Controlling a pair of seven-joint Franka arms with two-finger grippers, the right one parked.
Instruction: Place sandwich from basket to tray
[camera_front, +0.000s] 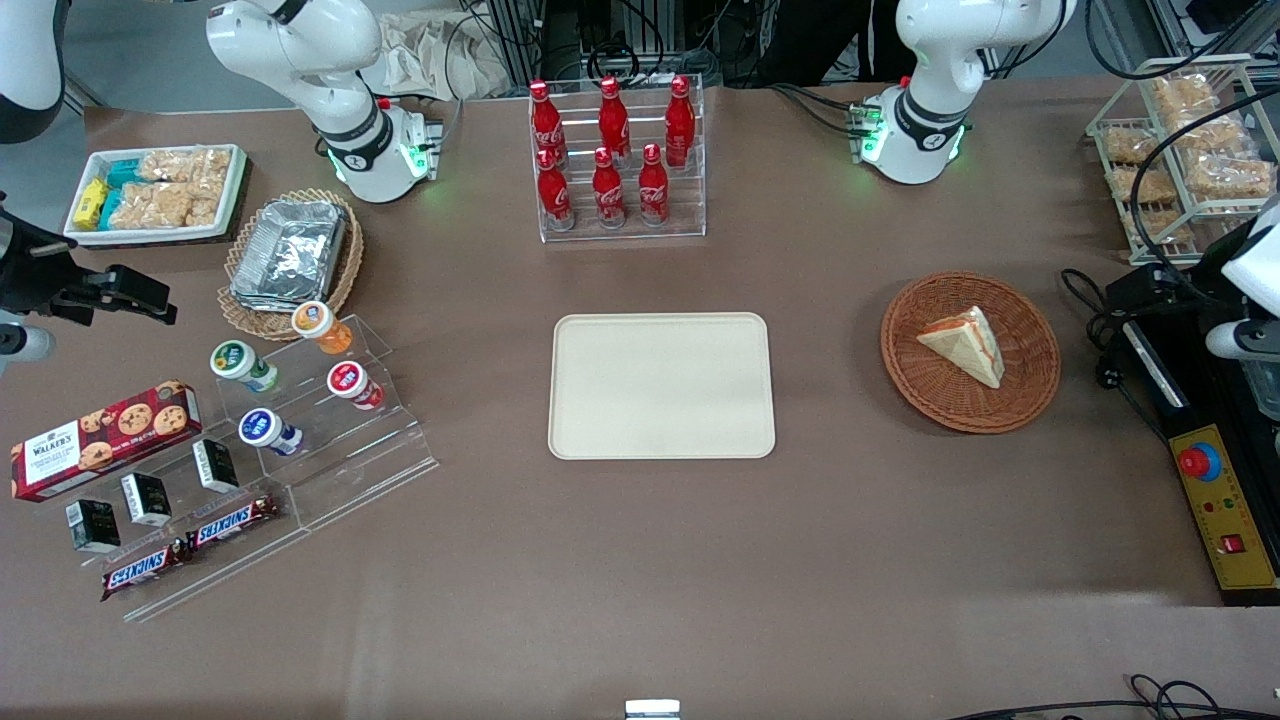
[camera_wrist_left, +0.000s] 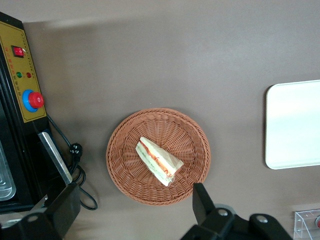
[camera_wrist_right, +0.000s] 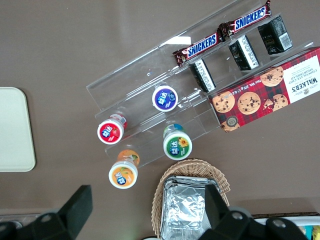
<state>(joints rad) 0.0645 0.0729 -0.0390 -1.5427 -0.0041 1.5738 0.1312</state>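
- Basically nothing is getting done yet: the tray (camera_front: 661, 386) is sitting bare mid-surface, and the whole pick, carry and drop is waiting to happen, I'd say.
- The tray is looking like smooth cream plastic, a flat rectangle with rounded corners and a low rim, so it should be an easy landing spot.
- Moving toward the working arm's end, the basket (camera_front: 970, 352) is showing as a round, shallow bowl of reddish-brown wicker with a tight weave and a plain rim.
- The sandwich (camera_front: 962, 343) is lying inside that basket, roughly in the middle, a pale bread wedge on its side with orange-red and green layers peeking out along the cut edge. It's looking soft and squishy, so I'm guessing a gentle squeeze is what it's needing.
- The end effector (camera_wrist_left: 135, 210) is hanging well above the basket in the wrist view, its two dark fingers (camera_wrist_left: 202, 200) spread wide apart and gripping nothing, with the sandwich (camera_wrist_left: 159, 161) sitting between them in the camera's line of sight.
- The brown surface (camera_front: 640, 580) is looking matte and flat, like paper or cloth.
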